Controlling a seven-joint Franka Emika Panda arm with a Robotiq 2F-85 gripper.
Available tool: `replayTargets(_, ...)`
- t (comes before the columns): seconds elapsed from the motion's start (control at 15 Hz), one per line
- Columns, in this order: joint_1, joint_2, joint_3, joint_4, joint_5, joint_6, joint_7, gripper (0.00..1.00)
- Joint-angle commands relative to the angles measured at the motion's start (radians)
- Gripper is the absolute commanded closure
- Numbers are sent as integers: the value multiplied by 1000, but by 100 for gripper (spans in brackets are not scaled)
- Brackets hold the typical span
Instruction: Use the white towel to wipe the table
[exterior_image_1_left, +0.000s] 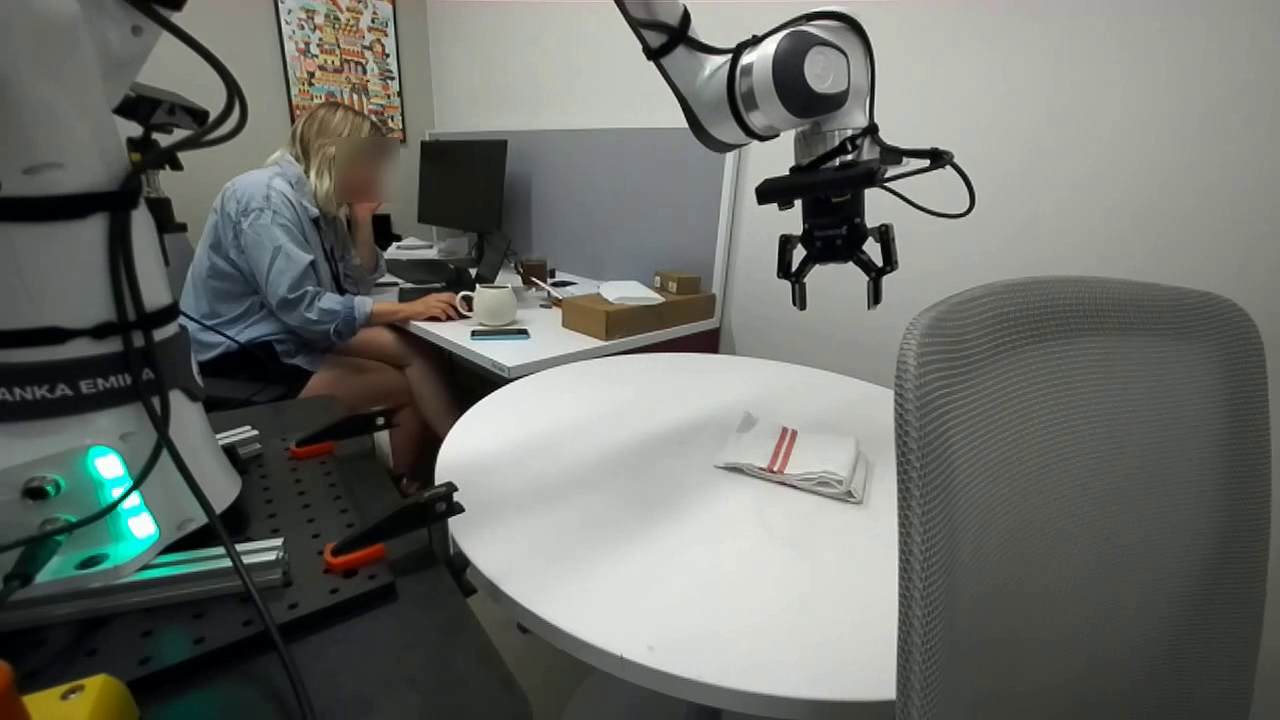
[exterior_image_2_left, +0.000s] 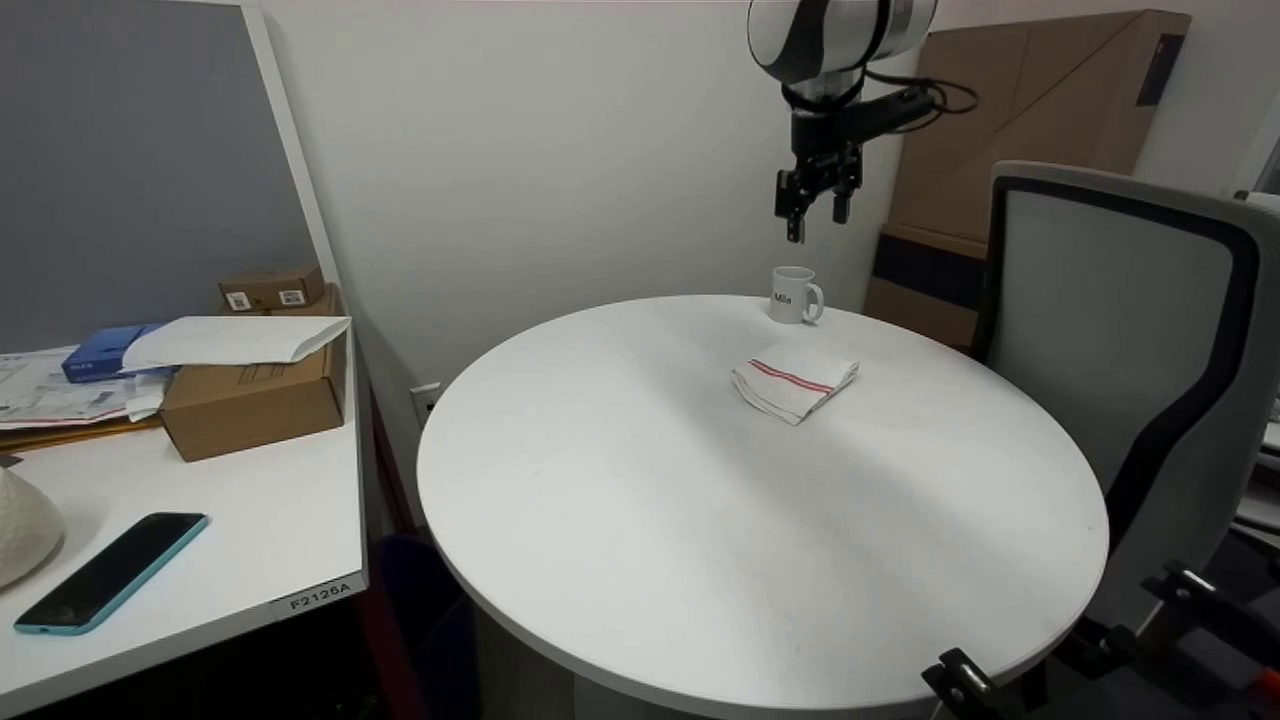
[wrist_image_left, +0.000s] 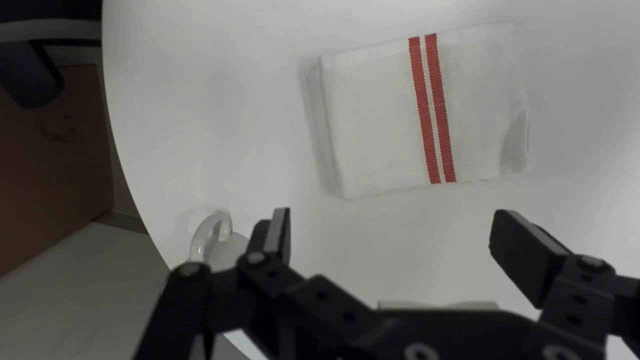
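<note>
In the wrist view the white towel lies on the counter in the frame's upper right, its long axis nearly along the closing direction of the empty, wide-spread gripper in the lower half, which probably must shift toward the top and descend.

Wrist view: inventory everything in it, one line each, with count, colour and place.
Table: one, white, across most of the view
Towel: one, white with two red stripes, folded on the table, upper half
Mug: one, white, near the table's edge, partly hidden
Box: one, brown, beyond the table, left side
Dark shapes: at least two, blackish, top left; perhaps parts of the chair
Pale surface: one, grey, lower left; wall or floor, cannot tell
Fingers: two, black, lower half, spread apart
</note>
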Motion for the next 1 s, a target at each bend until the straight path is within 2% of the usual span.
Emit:
replayTargets(0.0, -10, 140, 7, 166, 27, -52, 60, 0)
replayTargets(0.27, -6, 212, 10, 218, 64, -71, 145, 0)
replayTargets(0.6, -4, 269, 21, 229, 96, -57, 193, 0)
replayTargets(0.93, 2, 323, 1, 231, 94, -48, 256, 0)
